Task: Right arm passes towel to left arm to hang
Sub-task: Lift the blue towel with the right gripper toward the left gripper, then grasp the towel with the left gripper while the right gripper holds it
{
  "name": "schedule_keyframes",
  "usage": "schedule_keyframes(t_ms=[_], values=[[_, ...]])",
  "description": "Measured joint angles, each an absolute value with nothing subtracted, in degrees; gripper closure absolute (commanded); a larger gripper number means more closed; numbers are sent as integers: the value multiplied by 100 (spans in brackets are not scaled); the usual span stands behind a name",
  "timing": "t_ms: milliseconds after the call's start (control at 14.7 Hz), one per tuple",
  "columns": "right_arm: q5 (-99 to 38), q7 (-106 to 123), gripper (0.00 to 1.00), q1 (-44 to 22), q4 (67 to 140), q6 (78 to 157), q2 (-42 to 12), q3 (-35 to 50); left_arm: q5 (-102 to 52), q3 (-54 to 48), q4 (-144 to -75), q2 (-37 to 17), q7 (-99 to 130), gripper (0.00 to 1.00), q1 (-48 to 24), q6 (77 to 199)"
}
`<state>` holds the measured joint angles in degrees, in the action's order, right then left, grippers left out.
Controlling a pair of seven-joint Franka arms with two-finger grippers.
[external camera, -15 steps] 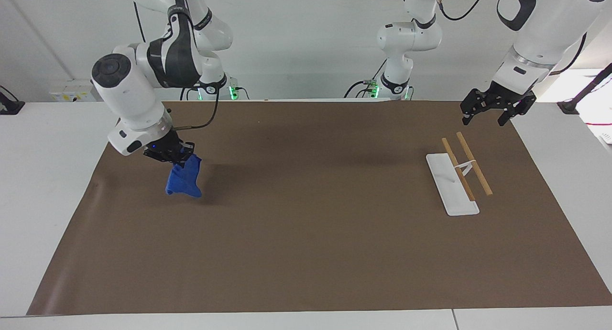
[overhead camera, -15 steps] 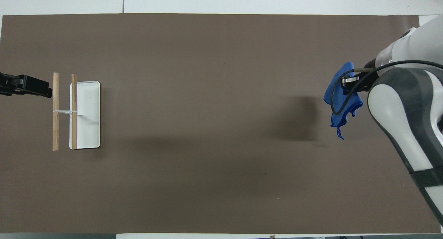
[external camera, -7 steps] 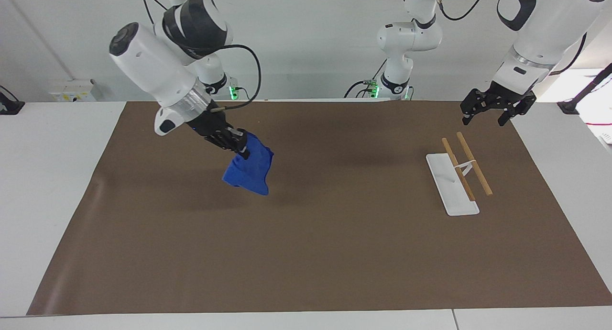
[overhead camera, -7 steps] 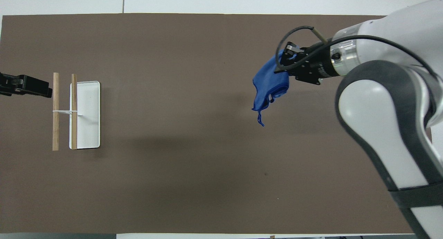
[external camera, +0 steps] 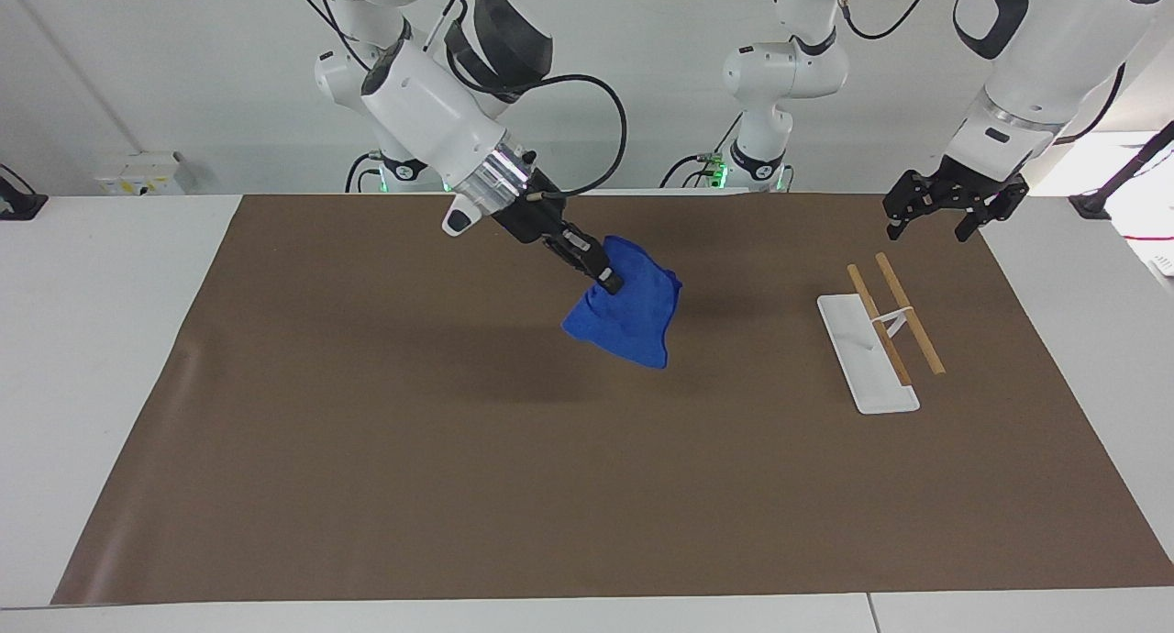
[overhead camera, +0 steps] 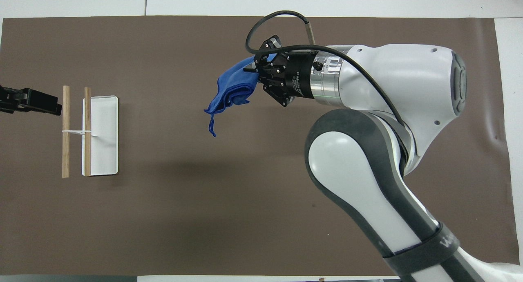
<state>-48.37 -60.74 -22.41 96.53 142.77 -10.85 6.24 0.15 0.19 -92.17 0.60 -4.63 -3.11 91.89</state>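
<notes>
The counter (external camera: 83, 339) carries a wide brown mat (external camera: 587, 486) that reaches nearly to its edges, with white margin showing at both ends and along the edge farthest from the robots. Most of the mat lies bare, so there is open room across its middle and all through the half farthest from the robots.

The right arm (external camera: 431, 110) has swung a long way since a second ago: then it hung low over the mat at its own end of the counter, and now it stretches out over the mat's middle. Its end effector (external camera: 607, 283) is clamped shut on the towel (external camera: 624, 316), which hangs bunched in the air, clear of the mat, with its small loop dangling below in the overhead view.

The left arm (external camera: 1036, 55) has not moved; it waits with its end effector (external camera: 928, 220) spread open and holding nothing, above the mat's short end on its own side.

The rack (external camera: 867, 353), a white base with two wooden bars, stands unchanged toward the left arm's end, well apart from the towel.
</notes>
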Motion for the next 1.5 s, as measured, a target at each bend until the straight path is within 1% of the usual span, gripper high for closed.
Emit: schedule_keyframes(t_ms=[136,340,680,816,952,1224,1496], values=[[-5303,-6372,100,-2437,9655,14711,-1136,624,15,19,-9218,60,-463,0,-311,9149],[-5849,-6739,100,-2724,9651,15120,-1146,625,15,16,-9220,63,-464,0,-321,9103],[-6013,-7429,100,-2971,9586,15474,-1145,623,-40,-16,-9311,95,-266,0,-384,9044],[-6014,-7702,100,-3115,9582,15668,-1146,624,-494,-30,-9436,124,612,0,-466,9161],[-6015,-7878,100,-3176,9580,15689,-1147,622,-1142,-45,-9632,130,1856,0,-525,9462],[-6015,-7949,100,-3283,9578,15691,-1150,623,-2258,-61,-10189,130,4447,0,-775,10535],[-6015,-7949,100,-3314,9578,15691,-1157,623,-2677,-73,-10582,132,6294,0,-1058,11145]])
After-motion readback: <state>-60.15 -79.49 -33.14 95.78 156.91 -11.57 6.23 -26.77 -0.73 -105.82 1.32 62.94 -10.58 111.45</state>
